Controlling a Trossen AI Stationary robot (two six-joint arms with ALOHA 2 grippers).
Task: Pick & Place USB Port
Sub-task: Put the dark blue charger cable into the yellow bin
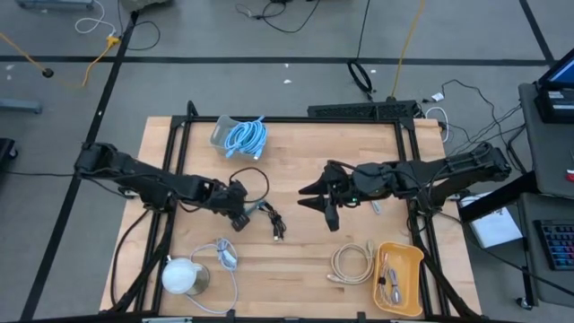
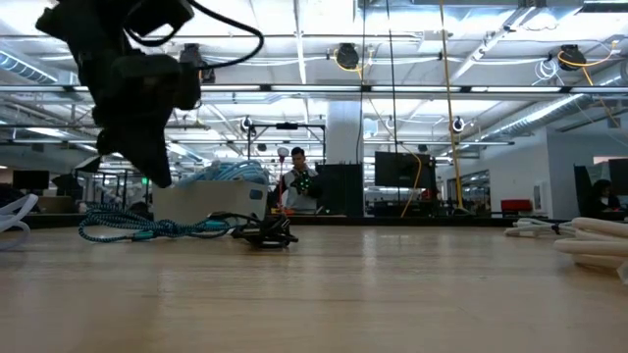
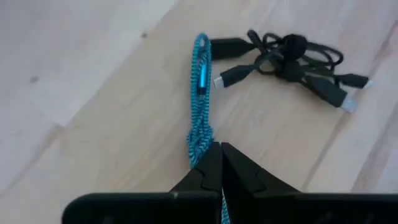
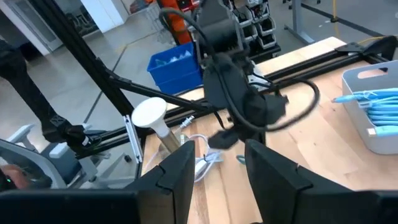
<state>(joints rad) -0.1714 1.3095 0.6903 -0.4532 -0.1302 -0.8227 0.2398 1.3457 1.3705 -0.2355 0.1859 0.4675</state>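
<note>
The left gripper (image 1: 240,218) sits low near the middle of the desk, its fingers (image 3: 208,171) clenched on nothing above a teal braided cable (image 3: 200,99) that runs out ahead of them across the wood. Just beyond the cable's plug lies a black cable bundle (image 3: 292,56), close enough that their ends nearly touch. The right gripper (image 1: 325,199) hovers released toward the right of centre, grasping nothing.

The risk, as I judge it, is that only one strand of the teal cable will be pinched: lifting could leave the rest dragging, catch the black bundle and pull it along, or let the slim braid slip from the fingertips.

Counted on the desk: one grey bin (image 1: 230,133) of blue cables near the far edge, one yellow tray (image 1: 405,274) at the near right corner, one beige coiled cable (image 1: 352,264) beside it, one white cable (image 1: 222,256) with a round white object (image 1: 182,275) at the near left, one black bundle, one teal cable.
</note>
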